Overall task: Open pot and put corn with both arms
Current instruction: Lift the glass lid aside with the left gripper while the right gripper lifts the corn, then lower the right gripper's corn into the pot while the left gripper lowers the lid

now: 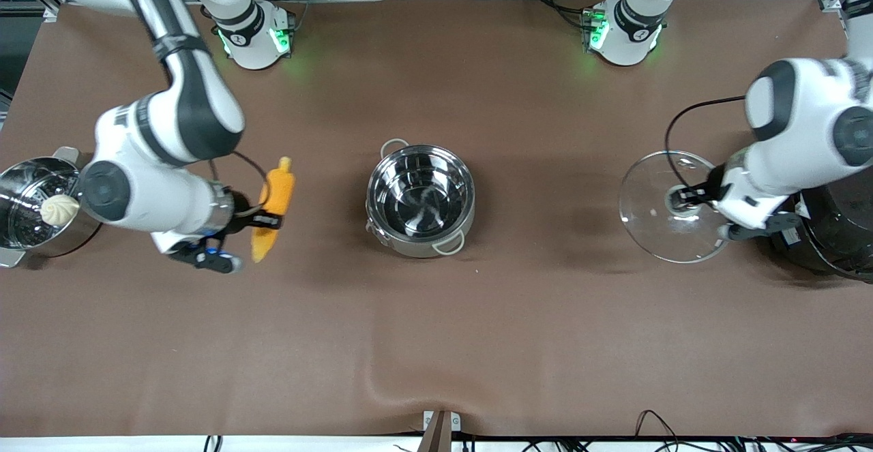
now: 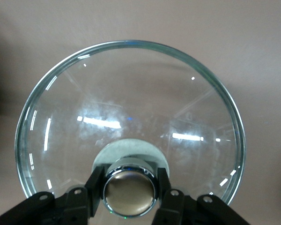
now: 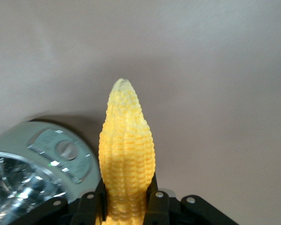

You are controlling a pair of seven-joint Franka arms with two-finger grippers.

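The steel pot [image 1: 421, 200] stands open and empty at the middle of the table. My left gripper [image 1: 684, 199] is shut on the tan knob [image 2: 129, 192] of the clear glass lid [image 1: 665, 223], holding it tilted over the table toward the left arm's end. In the left wrist view the lid [image 2: 131, 108] fills the frame, with a finger [image 2: 96, 185] on each side of the knob. My right gripper [image 1: 266, 221] is shut on the yellow-orange corn [image 1: 278, 189], held over the table toward the right arm's end. In the right wrist view the corn [image 3: 126, 140] points away between the fingers [image 3: 155, 201].
A steel steamer pot [image 1: 20, 196] with a white bun [image 1: 60, 210] stands at the right arm's end; part of it shows in the right wrist view [image 3: 18, 187]. A large black rice cooker [image 1: 842, 234] stands at the left arm's end, beside the lid.
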